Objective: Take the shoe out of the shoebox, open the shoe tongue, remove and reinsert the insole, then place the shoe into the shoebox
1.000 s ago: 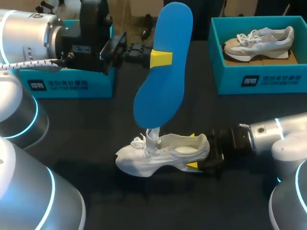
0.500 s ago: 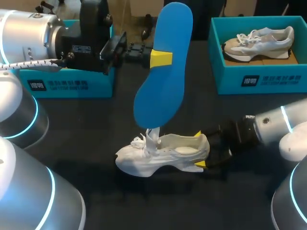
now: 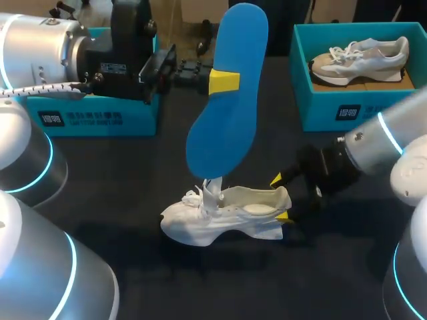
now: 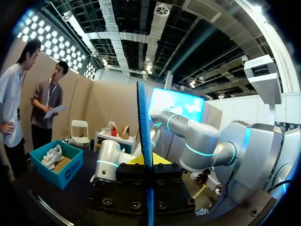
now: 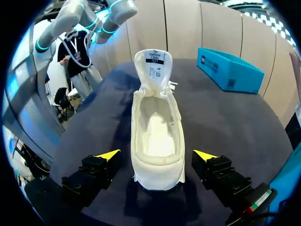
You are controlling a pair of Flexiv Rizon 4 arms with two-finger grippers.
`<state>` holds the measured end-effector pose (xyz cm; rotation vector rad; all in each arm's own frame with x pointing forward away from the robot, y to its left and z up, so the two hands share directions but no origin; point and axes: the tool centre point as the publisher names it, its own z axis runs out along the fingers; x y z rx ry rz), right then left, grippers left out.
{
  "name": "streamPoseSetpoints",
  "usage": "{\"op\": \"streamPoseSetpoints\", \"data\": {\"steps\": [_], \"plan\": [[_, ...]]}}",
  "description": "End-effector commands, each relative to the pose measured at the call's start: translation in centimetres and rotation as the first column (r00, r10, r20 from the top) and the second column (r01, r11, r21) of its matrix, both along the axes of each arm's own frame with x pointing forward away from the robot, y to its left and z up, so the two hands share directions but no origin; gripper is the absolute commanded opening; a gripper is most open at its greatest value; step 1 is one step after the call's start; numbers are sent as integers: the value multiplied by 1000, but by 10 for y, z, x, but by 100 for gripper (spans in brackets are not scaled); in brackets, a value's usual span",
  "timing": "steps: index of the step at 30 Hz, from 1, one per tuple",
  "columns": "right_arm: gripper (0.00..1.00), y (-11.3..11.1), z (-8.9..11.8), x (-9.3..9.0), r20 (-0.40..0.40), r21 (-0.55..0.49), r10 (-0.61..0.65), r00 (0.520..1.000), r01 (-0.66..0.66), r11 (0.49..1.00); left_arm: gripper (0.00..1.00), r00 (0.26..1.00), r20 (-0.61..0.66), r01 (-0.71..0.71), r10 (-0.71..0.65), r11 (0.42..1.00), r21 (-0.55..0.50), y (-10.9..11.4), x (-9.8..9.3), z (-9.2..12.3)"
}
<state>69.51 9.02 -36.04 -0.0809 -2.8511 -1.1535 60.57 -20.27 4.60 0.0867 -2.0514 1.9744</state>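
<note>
A white shoe (image 3: pixel 223 215) lies on the dark table, toe to the left, tongue pulled up, its inside bare (image 5: pixel 157 134). Above it my left gripper (image 3: pixel 223 81) is shut on a blue insole (image 3: pixel 228 100), which hangs upright with its lower end just over the laces. In the left wrist view the insole (image 4: pixel 144 136) shows edge-on between the fingers. My right gripper (image 3: pixel 279 197) stands open at the shoe's heel. In its own wrist view its fingertips (image 5: pixel 109 154) sit on either side of the heel, with a gap on each side.
A teal shoebox (image 3: pixel 100 119) stands at the back left, partly behind my left arm. Another teal box (image 3: pixel 360 107) at the back right holds a beige and white shoe (image 3: pixel 363 57). A teal box (image 5: pixel 230 70) lies ahead of the right gripper, beyond the toe.
My right arm has risen and swung toward the back. Its open gripper has drawn slightly back from the heel. The left arm, the insole and the shoe have stayed put.
</note>
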Motion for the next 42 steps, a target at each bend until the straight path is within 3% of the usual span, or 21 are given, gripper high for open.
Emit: {"op": "streamPoseSetpoints", "data": {"steps": [1, 13, 26, 34, 42], "plan": [[100, 7, 8, 1, -32, -400, 23, 999, -34, 916, 0, 1000, 0, 1, -1, 1000, 0, -2, 1, 0], [100, 14, 19, 1, -96, -578, -3, 995, -53, 814, 0, 1000, 0, 1, -1, 1000, 0, -2, 1, 0], [100, 7, 23, 1, -14, -712, -94, 995, 56, 699, 0, 1000, 0, 1, -1, 1000, 0, -2, 1, 0], [100, 5, 28, 1, 47, -706, -62, 997, 77, 704, 0, 1000, 0, 1, -1, 1000, 0, -2, 1, 0], [100, 10, 25, 3, 54, -695, -38, 998, 65, 716, 0, 1000, 0, 1, -1, 1000, 0, -2, 1, 0]]}}
